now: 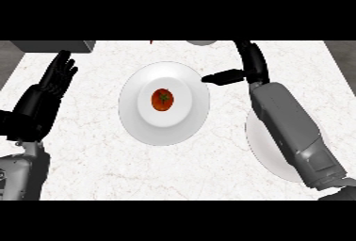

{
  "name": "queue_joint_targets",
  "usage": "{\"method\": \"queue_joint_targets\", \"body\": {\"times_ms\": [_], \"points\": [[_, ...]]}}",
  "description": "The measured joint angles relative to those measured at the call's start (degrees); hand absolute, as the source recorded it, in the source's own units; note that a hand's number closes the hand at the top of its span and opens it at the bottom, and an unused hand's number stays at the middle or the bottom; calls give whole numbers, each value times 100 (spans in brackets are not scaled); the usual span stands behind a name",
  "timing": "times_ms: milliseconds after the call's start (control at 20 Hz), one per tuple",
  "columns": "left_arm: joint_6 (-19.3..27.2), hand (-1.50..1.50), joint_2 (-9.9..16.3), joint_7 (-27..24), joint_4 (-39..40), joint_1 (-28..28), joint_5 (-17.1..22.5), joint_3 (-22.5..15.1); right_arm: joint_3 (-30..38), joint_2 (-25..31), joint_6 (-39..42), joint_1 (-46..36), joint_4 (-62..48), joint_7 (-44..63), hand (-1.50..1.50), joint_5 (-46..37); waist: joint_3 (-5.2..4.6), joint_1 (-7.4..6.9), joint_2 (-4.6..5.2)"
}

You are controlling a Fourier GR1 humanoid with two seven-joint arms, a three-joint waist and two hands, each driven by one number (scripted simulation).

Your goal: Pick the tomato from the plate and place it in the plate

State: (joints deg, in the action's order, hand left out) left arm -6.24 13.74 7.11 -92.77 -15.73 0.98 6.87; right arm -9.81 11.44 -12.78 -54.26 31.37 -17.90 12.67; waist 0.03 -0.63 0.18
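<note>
**Tomato sits mid-plate, right hand just off the rim**

Tomato [162,100] lies in the centre well of the big white plate [139,122] at mid table [97,160], stem side up, nothing touching it. A 2nd plate [261,146] lies to the right, mostly hidden under the right forearm. Right hand [240,70] is above-right of the tomato's plate, just off the rim; fingers [221,77] stretch out toward the plate, holding nothing. Left hand [59,73] rests at the left edge, fingers straight and up, spread a little.

Which stage? Can't settle it: the scene fits the hand coming in to pick, or backing off after a put-down, since the task names only "plate" for both ends.

If it's the pick: come in over the rim, not across it, drop straight onto the tomato, thumb and fingers on opposite sides. It's round, will prob. roll if nudged from one side.
</note>
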Motion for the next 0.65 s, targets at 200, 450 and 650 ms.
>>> {"method": "queue_joint_targets", "body": {"times_ms": [200, 450, 650], "points": [[34, 0, -3, 125, -51, -78, -23, 11, 148, 415, 508, 236, -27, -226, -150, -40, -1, 22, -6], [1, 0, -14, 30, 28, -74, -47, 38, 353, 822, 1026, 495, -74, -500, -150, -126, -1, 29, -6], [-35, 0, -19, 25, -18, -5, -36, 63, 466, 1052, 1228, 625, -30, -686, -150, -277, -2, 28, -10]]}}
